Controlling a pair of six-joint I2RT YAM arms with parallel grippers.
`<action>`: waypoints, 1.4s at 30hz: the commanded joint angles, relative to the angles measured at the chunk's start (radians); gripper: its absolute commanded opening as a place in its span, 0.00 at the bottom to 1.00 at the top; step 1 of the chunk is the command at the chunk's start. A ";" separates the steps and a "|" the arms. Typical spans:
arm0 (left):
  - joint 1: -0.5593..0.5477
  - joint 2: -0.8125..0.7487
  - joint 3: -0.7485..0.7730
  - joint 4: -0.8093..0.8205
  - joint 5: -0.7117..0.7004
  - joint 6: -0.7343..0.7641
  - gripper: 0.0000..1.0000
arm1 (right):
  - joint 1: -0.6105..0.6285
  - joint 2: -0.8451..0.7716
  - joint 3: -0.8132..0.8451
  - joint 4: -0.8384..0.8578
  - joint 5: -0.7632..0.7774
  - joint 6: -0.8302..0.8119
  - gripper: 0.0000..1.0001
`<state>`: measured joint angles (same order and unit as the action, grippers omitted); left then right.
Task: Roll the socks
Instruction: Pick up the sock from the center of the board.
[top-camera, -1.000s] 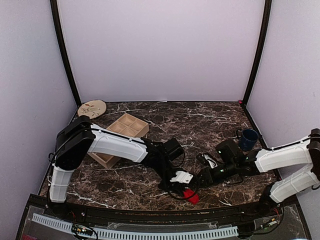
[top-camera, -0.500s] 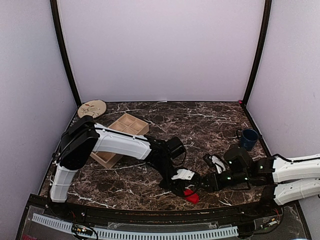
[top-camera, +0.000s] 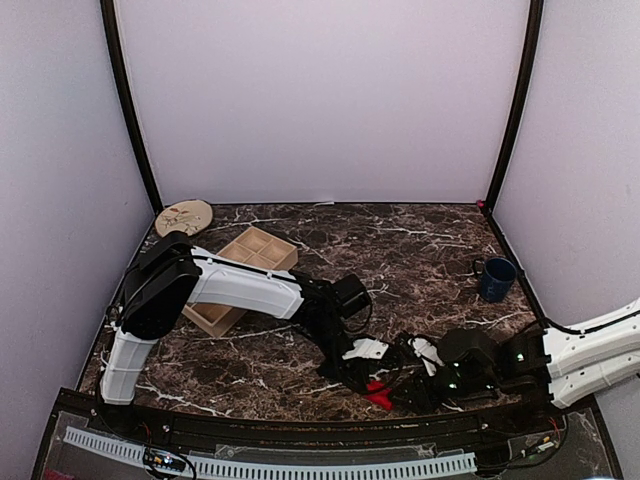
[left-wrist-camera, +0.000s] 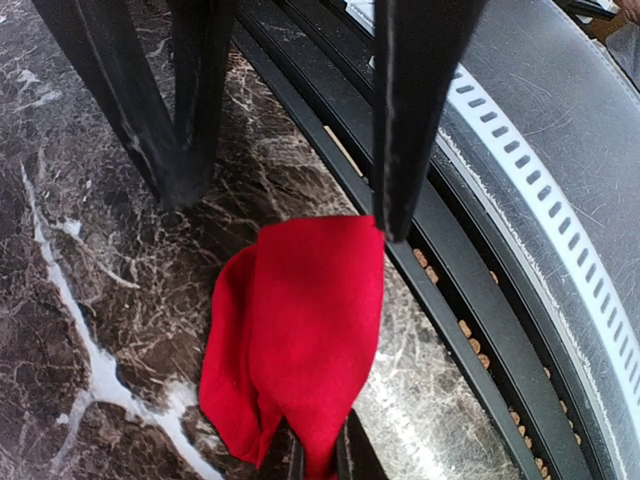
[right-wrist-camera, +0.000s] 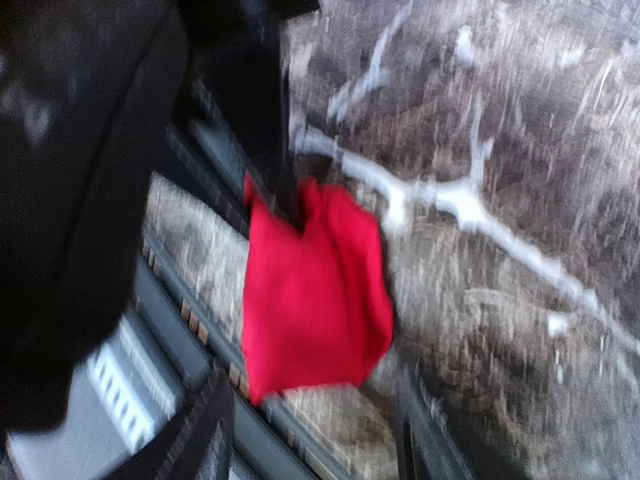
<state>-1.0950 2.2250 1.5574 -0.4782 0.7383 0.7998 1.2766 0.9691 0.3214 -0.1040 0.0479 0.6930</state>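
Left wrist view: left gripper (left-wrist-camera: 322, 462) pinches the red sock (left-wrist-camera: 300, 330) tight, bunched at the table (left-wrist-camera: 80, 300) near edge; right gripper (right-wrist-camera: 310, 425) hovers close, jaws apart, empty; no roll formed yet, I'd judge; tan sock nowhere visible.

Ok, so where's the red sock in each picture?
Top external: the red sock is small, low in the middle, just above the black rail.
Left wrist: the red sock is big, in the lower middle, left of the black rail.
Right wrist: the red sock is in the middle, blurry, its lower edge over the black rail.
Shared landmark: the black rail.
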 joint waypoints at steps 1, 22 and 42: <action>0.002 0.051 -0.016 -0.111 -0.045 -0.009 0.00 | 0.046 0.080 0.038 0.070 0.051 -0.029 0.53; 0.014 0.057 -0.017 -0.099 -0.024 -0.014 0.00 | 0.084 0.191 0.075 0.195 -0.017 -0.062 0.55; 0.039 0.081 -0.017 -0.073 -0.036 -0.053 0.00 | 0.130 -0.137 -0.059 0.083 0.149 0.083 0.56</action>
<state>-1.0710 2.2375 1.5551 -0.5205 0.8040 0.7689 1.3659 0.8085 0.2707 -0.0170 0.1596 0.7685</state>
